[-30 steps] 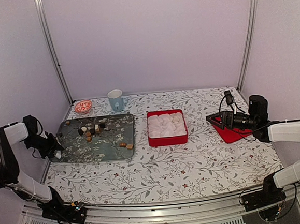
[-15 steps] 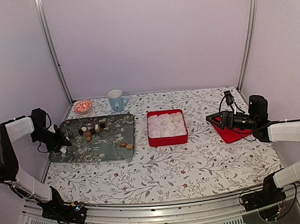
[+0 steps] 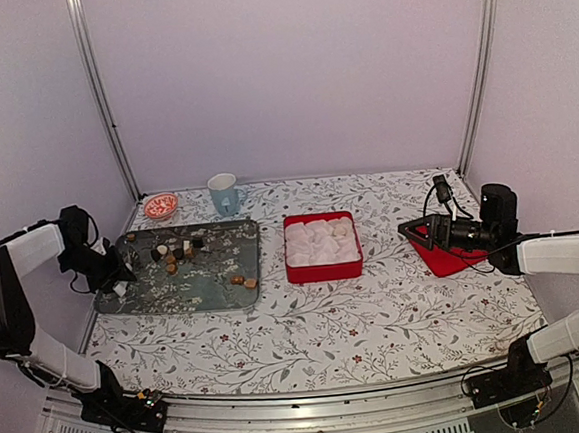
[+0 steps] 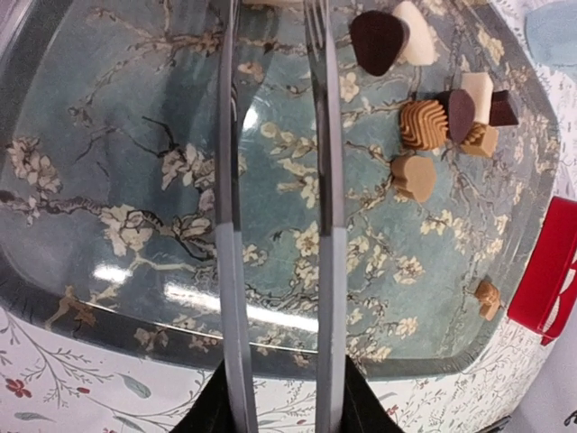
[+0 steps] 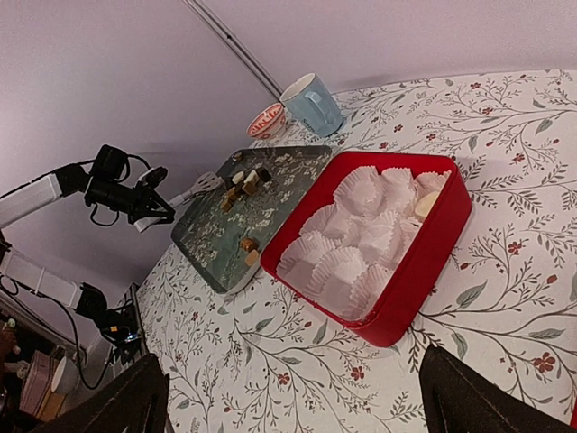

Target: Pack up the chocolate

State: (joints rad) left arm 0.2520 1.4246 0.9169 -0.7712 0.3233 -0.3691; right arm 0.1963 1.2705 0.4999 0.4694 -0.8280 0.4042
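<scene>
Left gripper (image 4: 273,23): long thin fingers parallel and apart, with nothing seen clamped between them. It hangs low over the 9 o'clock side of the tray (image 3: 195,286). Right gripper (image 3: 412,231): jaws spread and empty, parked over a flat red piece, probably the lid (image 3: 451,260), at 3 o'clock from the red box (image 3: 324,271). The chocolate (image 4: 422,124) lies loose on the tray, with a cluster toward its 11 o'clock part and two tan pieces near the 4 o'clock corner. None touches the fingers. The box is lined with white paper cups (image 5: 347,271). Judgement: the pieces are light and rigid, easily scuffed, and likely to skid on the glossy tray. Take each one low across its broad flat sides with a gentle squeeze. Avoid the tapered point of the teardrop shapes, where the fingers could slip off.
</scene>
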